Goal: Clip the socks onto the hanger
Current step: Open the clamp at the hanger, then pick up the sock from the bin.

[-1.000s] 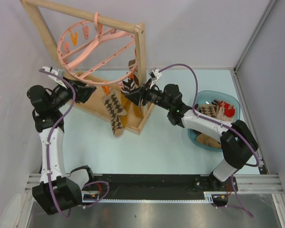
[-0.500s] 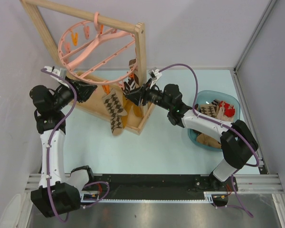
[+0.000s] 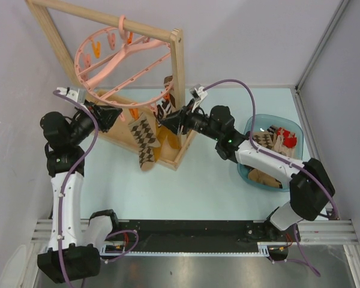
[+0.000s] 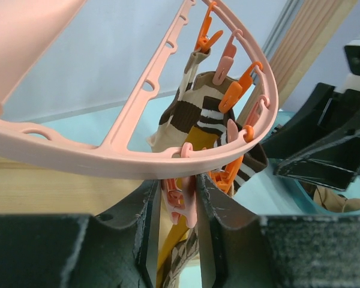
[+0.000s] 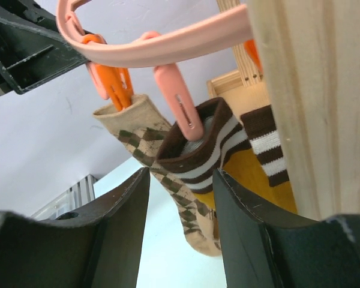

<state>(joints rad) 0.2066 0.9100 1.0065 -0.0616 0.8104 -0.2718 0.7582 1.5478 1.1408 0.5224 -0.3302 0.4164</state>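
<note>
At the near rim of the hanger (image 3: 108, 68) the striped cuff (image 5: 195, 153) already sits in a pale pink peg (image 5: 177, 102), so the step in hand looks like letting go. The right tool (image 5: 180, 174) stands part open astride that cuff and grips nothing. The left tool (image 4: 177, 192) is closed down on a pink clip (image 4: 181, 207) under the rim, both fingers seemingly against it.

To finish well, the right tool should back straight out, brushing neither the cuff nor the wooden post (image 5: 306, 90) just beside the hanger — a snag could tug the sock free — while the left steadies the ring.

Counted: one hanger, two tools, and at least four socks hung below the rim — the striped cuff, an argyle sock (image 5: 144, 141) on an orange clip (image 5: 111, 81), a mustard sock (image 5: 258, 180), and a beige-and-brown one. More socks lie in a teal bowl (image 3: 269, 116) on the bench (image 3: 210, 180), well off to the hanger's right-arm side, too tangled to count.
</note>
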